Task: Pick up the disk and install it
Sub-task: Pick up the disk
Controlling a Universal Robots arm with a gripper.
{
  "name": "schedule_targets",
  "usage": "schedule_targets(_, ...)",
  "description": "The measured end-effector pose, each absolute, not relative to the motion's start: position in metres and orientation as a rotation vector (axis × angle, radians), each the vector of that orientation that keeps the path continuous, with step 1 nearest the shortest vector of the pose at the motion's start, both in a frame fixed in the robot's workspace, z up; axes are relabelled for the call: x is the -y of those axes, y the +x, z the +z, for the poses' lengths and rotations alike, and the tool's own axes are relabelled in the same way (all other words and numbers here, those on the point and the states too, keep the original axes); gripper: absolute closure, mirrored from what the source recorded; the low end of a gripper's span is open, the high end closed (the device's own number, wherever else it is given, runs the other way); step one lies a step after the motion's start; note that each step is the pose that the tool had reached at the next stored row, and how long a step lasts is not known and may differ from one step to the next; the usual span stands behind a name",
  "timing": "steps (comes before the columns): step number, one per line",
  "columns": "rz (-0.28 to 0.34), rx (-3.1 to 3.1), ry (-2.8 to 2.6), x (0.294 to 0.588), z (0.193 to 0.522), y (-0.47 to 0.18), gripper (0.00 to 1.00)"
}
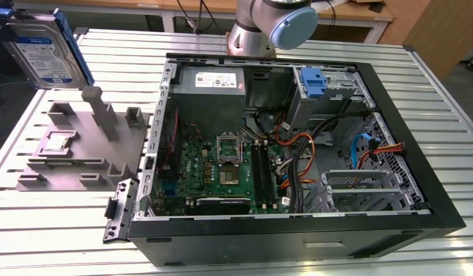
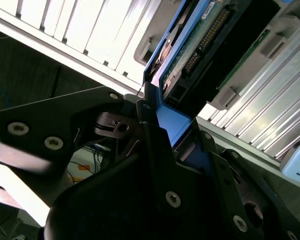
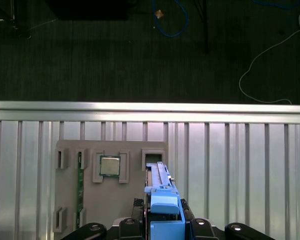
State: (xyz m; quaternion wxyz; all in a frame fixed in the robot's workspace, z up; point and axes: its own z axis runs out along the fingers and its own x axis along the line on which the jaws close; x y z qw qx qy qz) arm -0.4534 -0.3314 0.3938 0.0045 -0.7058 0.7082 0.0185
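Hand (image 2: 165, 125) gripping disk (image 1: 43, 54), above grey fixture (image 1: 83, 146)

The arm (image 1: 252, 26) is showing a smooth silver-grey metal tube that is swelling into a thick rounded joint, and a pale blue round cap (image 1: 293, 27) is closing off that joint's end. In the second wrist view the claw (image 2: 167, 122) is presenting matte black angular plates with bevelled edges, and small round silver screws (image 2: 18, 128) with recessed heads are dotting those plates, some paired and some alone. In the first wrist view its black knuckles (image 3: 92, 230) are showing rounded outlines, each one carrying a bright round screw head (image 3: 235, 228).
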Motion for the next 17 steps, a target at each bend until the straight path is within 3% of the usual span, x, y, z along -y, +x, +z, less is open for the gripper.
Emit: schedule_targets(17,0.058,-2.218,-2.211,0.3314,0.3982,-0.4533,0.63)
